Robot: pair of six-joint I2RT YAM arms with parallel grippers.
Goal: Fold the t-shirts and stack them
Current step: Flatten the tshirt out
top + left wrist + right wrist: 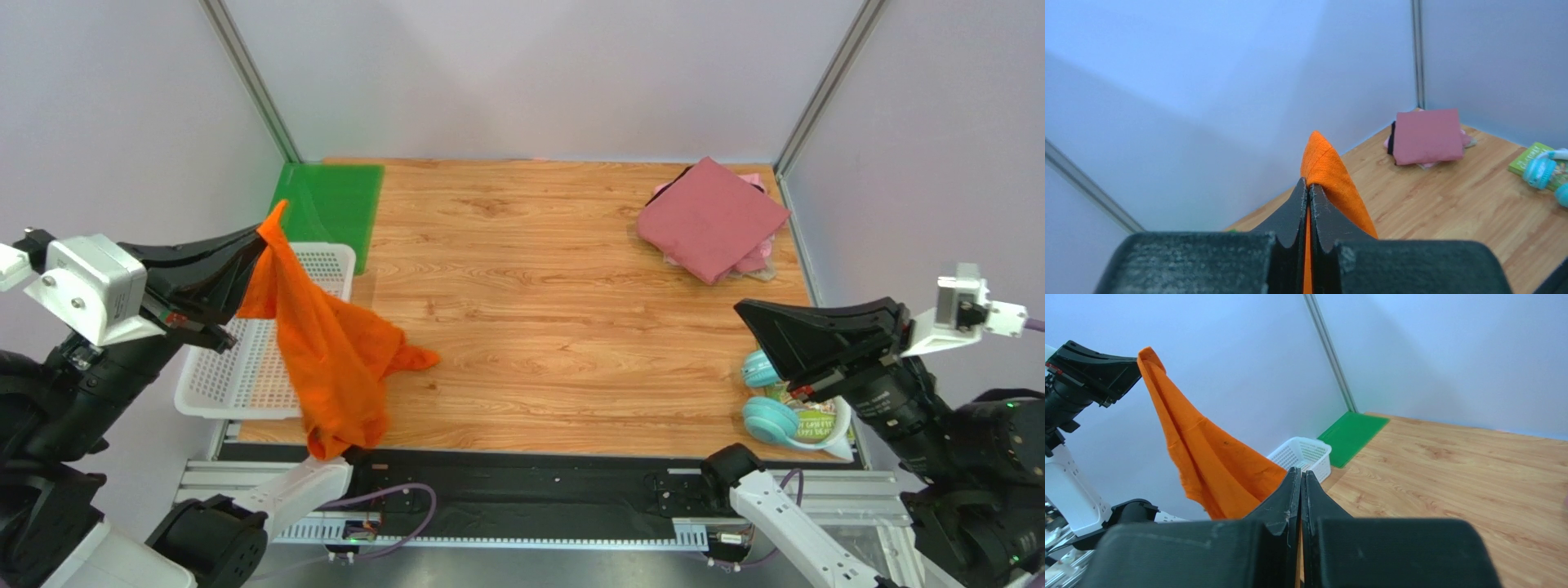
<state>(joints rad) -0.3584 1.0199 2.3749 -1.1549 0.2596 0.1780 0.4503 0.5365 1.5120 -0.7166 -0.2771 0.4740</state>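
Note:
My left gripper (254, 251) is shut on a corner of the bright orange t-shirt (329, 349) and holds it high at the left. The cloth hangs down, its lower end near the table's front left. The pinched cloth shows between the fingers in the left wrist view (1322, 160), and the shirt hangs at the left of the right wrist view (1206, 462). A folded dusty rose t-shirt (711, 217) lies on a pale pink one (763, 252) at the back right; the stack also shows in the left wrist view (1427, 136). My right gripper (748, 314) is shut and empty at the right.
A white mesh basket (252, 368) stands at the left edge below the hanging shirt. A green plastic sheet (329, 202) lies at the back left. Teal headphones (770, 417) and a green booklet (819, 423) lie at the front right. Grey walls enclose the wooden table (552, 306).

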